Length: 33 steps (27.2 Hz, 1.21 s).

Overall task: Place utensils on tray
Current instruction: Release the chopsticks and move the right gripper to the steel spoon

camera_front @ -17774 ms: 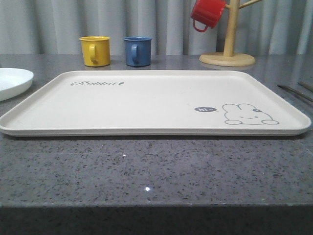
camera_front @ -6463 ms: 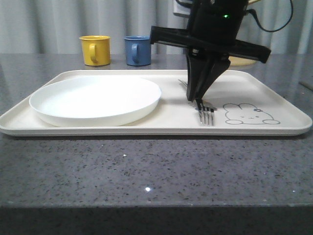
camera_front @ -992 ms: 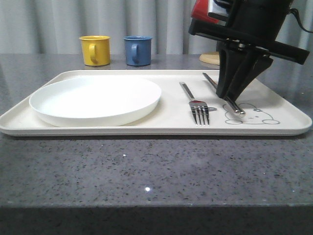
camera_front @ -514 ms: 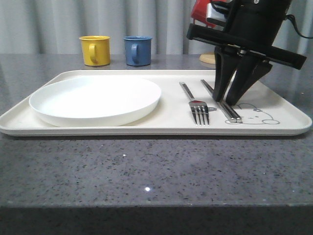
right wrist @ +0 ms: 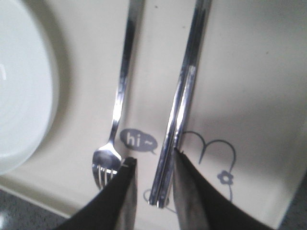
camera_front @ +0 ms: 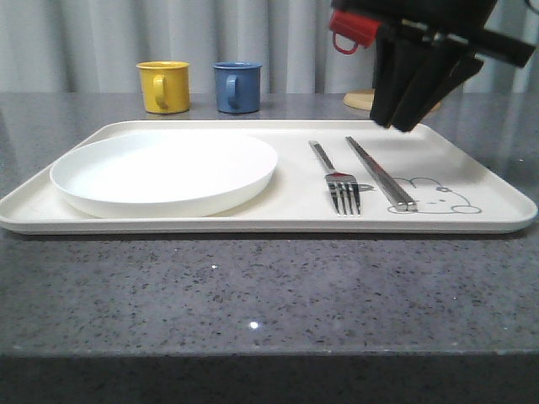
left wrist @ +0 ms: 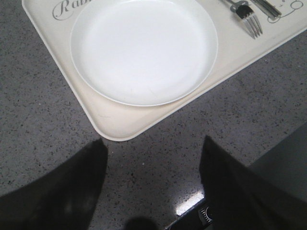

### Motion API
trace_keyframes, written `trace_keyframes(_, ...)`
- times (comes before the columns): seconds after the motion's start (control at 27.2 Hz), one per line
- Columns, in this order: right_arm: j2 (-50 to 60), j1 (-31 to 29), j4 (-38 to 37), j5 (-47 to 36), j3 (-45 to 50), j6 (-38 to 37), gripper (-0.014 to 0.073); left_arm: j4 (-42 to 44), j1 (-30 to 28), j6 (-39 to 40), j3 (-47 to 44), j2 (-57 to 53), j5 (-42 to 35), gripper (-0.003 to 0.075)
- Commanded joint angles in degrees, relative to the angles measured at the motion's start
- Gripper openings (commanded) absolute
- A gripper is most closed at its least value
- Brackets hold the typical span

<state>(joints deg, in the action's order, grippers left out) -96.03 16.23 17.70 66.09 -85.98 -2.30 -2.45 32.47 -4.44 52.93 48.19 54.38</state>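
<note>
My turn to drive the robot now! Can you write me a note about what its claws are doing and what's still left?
Right claw: open, empty, lifted above the chopsticks.
Left claw: open, empty, over the counter near the tray corner.
On the tray: plate on the left, fork beside it, chopsticks to the right of the fork, over the rabbit drawing.
Done: plate, fork, chopsticks.
Left: any utensil not yet on the tray; I see none waiting.

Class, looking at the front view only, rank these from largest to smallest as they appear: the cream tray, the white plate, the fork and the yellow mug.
1. Cream tray, spanning nearly the full width.
2. White plate.
3. Fork and yellow mug: unsure. The fork is longer but thin, while the mug is bulkier and stands farther from the camera, so it looks smaller than it is.
</note>
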Motion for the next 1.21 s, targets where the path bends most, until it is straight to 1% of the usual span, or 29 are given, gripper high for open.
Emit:
trace_keyframes(0.0, 6.8, -2.2, -2.8, 1.9, -1.7, 3.6, 0.0224, -0.7, 0.4, 0.5, 1.5, 0.1, -3.3, 0.0422)
trace_keyframes(0.15, 9.2, -6.2, -6.7, 4.2, -1.5, 3.6, 0.0224, -0.7, 0.4, 0.5, 1.5, 0.1, -3.3, 0.0422)
trace_keyframes(0.26, 9.8, -10.3, -8.5, 6.0, -1.5, 3.6, 0.0224, -0.7, 0.4, 0.5, 1.5, 0.1, -3.3, 0.0423)
trace_keyframes(0.4, 9.4, -16.6, -8.9, 7.6, -1.5, 3.9, 0.0224, -0.7, 0.4, 0.5, 1.5, 0.1, -3.3, 0.0423)
trace_keyframes(0.62, 7.9, -23.3, -9.2, 8.3, -1.5, 6.2, 0.0224, -0.7, 0.4, 0.5, 1.5, 0.1, -3.3, 0.0423)
trace_keyframes(0.84, 5.5, -26.3, -11.5, 8.5, -1.5, 6.2, 0.0224, -0.7, 0.4, 0.5, 1.5, 0.1, -3.3, 0.0422)
trace_keyframes(1.18, 1.3, -26.5, -14.7, 9.4, -1.5, 6.2, 0.0224, -0.7, 0.4, 0.5, 1.5, 0.1, -3.3, 0.0422)
